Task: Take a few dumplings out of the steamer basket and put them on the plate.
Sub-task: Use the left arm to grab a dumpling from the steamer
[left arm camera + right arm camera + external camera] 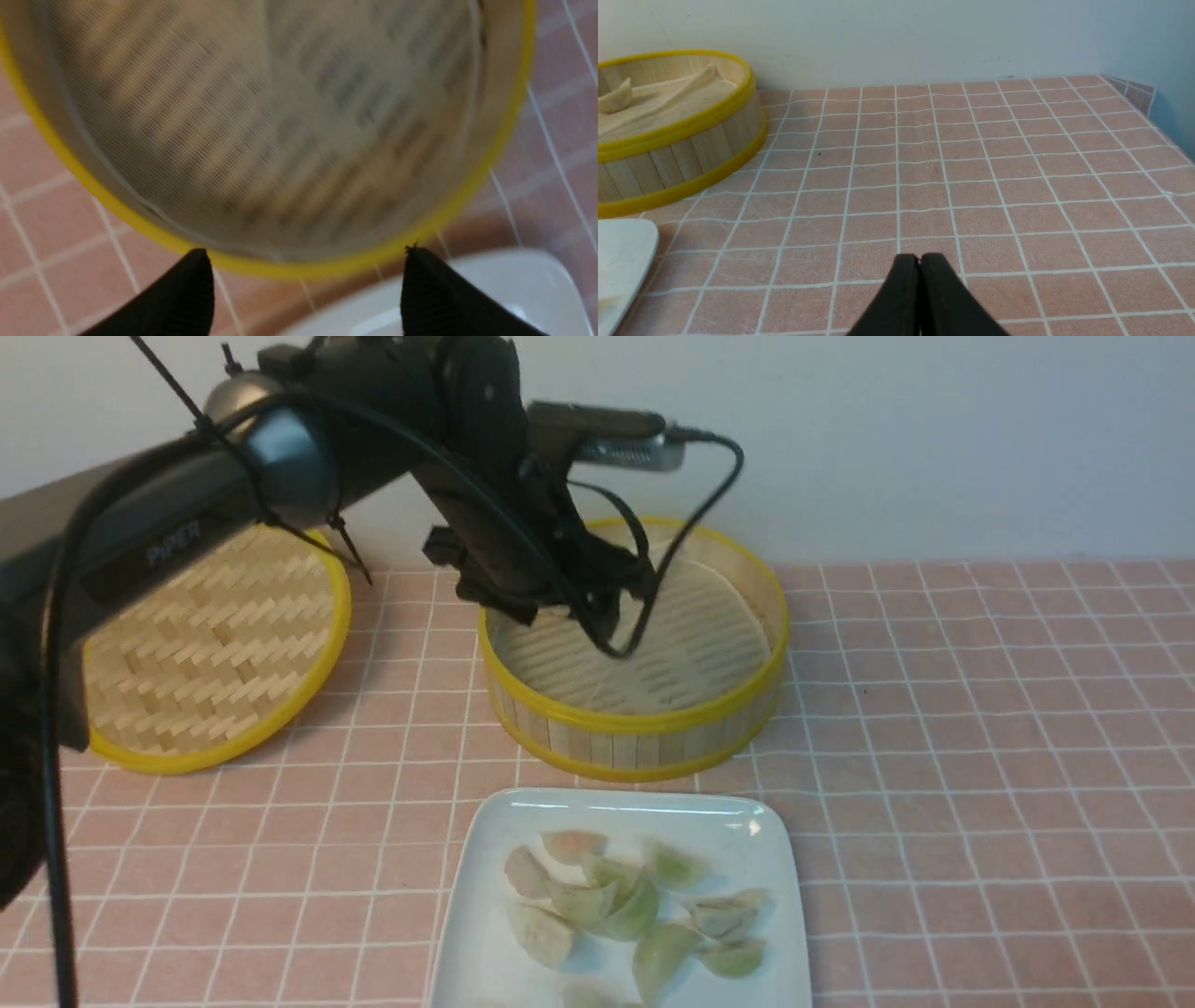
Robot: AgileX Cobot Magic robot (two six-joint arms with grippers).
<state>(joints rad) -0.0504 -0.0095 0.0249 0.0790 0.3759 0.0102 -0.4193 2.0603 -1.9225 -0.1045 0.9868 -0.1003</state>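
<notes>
Dumplings (616, 905) crowd the plate (597, 803), lower centre — the steamer basket (644, 747) above it has a dumpling in it. Left gripper (306, 252) hovers there, spread wide; right gripper (920, 257) pinched together on nothing.

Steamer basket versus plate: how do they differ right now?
The steamer basket is round, walled bamboo with yellow rims; the plate is flat, glossy white and squarish. The plate carries the dumplings; the basket shows a dumpling on its liner. Both sit on the pink tiled table.

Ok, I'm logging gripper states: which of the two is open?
The left gripper: its fingers are spread wide apart over the steamer basket. The right gripper has its tips pressed together above the tablecloth.
</notes>
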